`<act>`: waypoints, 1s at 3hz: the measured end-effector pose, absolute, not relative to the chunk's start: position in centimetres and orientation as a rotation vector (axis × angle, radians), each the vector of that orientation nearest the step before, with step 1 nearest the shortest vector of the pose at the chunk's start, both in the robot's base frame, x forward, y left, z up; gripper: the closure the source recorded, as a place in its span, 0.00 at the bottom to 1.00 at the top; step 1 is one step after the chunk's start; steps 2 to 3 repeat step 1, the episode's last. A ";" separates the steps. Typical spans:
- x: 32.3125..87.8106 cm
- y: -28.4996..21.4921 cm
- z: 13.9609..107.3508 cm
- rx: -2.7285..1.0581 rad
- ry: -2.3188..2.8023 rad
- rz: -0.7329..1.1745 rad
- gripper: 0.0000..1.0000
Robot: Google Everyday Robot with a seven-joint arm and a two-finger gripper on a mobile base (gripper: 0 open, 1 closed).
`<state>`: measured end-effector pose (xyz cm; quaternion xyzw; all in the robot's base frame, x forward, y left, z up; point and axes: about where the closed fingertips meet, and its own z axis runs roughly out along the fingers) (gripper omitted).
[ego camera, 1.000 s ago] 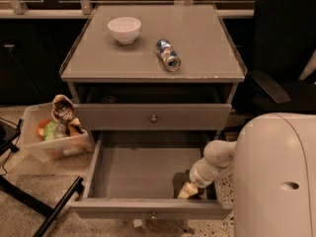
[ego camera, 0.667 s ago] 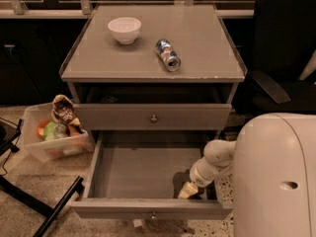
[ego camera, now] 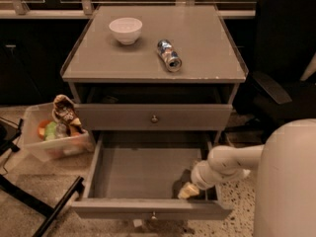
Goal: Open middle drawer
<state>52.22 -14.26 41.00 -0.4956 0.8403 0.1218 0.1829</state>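
The grey cabinet (ego camera: pixel 153 63) has its middle drawer (ego camera: pixel 148 209) pulled far out, showing a plain grey, empty interior (ego camera: pixel 143 172). Its small round knob (ego camera: pixel 154 215) is at the front centre. Above it is the drawer just beneath the tabletop (ego camera: pixel 123 117), with its own knob (ego camera: pixel 154 118) and a dark gap over its front. The lowest drawer is hidden under the open one. My gripper (ego camera: pixel 187 191) reaches down from the right into the open drawer's front right corner, just behind the front panel. The white arm (ego camera: pixel 232 162) leads to it.
A white bowl (ego camera: pixel 125 29) and a can lying on its side (ego camera: pixel 169 55) are on the cabinet top. A clear bin of snacks (ego camera: pixel 54 132) stands on the floor at the left. A black chair (ego camera: pixel 281 73) is at the right. A dark bar (ego camera: pixel 54 211) lies at lower left.
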 end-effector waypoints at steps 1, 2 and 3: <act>52.4 -14.4 41.5 -1.391 2.357 0.336 0.00; 52.4 -14.4 41.5 -1.391 2.357 0.336 0.00; 52.4 -14.4 41.5 -1.391 2.357 0.336 0.00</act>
